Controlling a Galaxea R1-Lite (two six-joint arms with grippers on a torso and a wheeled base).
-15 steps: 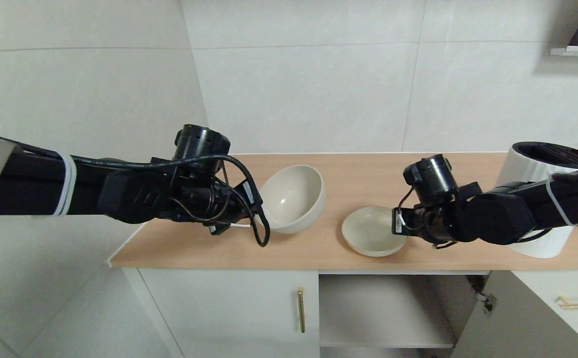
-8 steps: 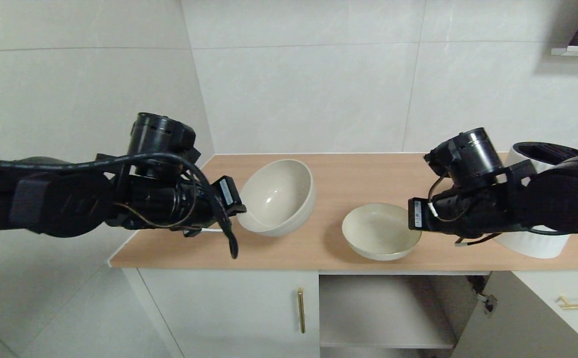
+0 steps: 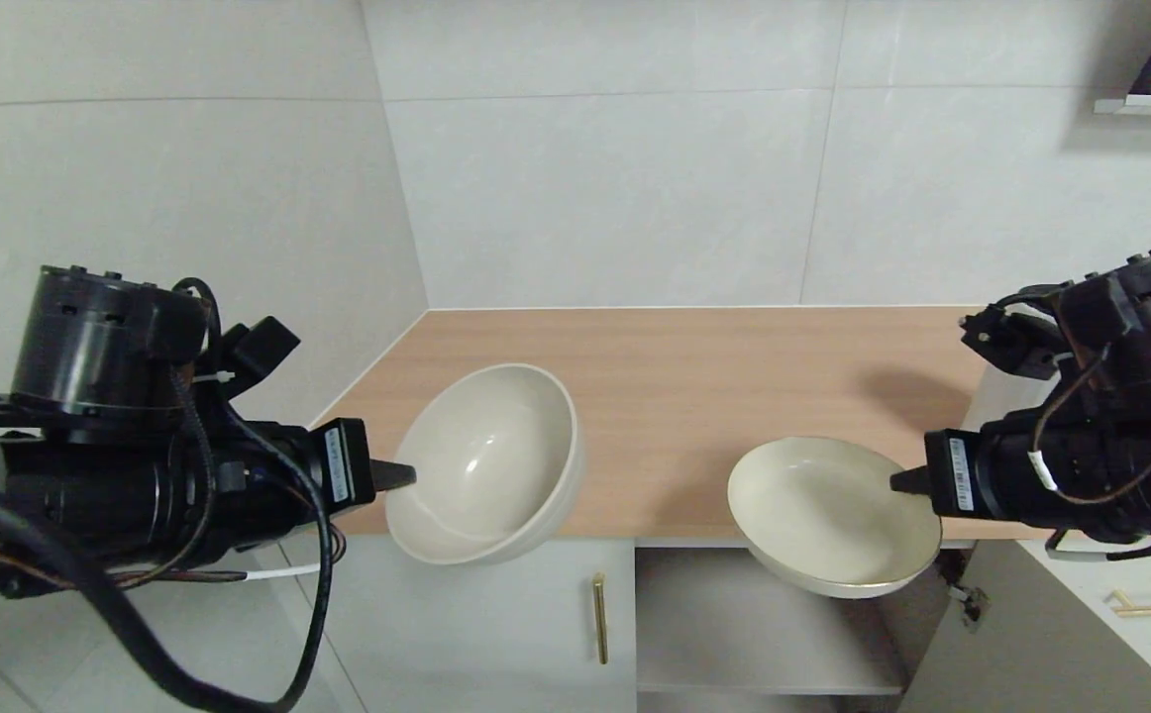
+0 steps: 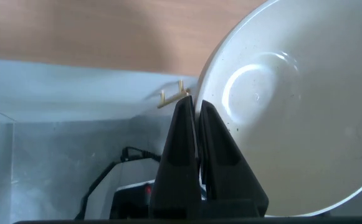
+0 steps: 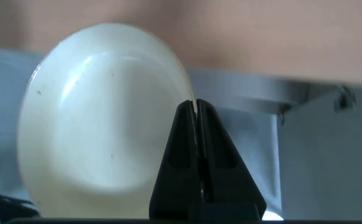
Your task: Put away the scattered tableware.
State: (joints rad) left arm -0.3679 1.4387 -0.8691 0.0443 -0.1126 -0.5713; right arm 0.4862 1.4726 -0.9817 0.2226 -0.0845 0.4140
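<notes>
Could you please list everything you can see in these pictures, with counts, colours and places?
deep bowl: one, cream, tilted, gripped at its rim, over the counter's front edge on the left
shallow bowl: one, cream, gripped at its rim, over the counter's front edge on the right
countertop: one, light wood, against the wall
cabinet: one, white, under the countertop, middle compartment open
handle: one, gold, upright on the closed cabinet door
wall: white tiles, behind the countertop
left claw: one, black, shut on the deep bowl
right claw: one, black, shut on the shallow bowl

cream bowl (image 3: 486, 465), shallower dish (image 3: 833, 515) (both aloft)
</notes>
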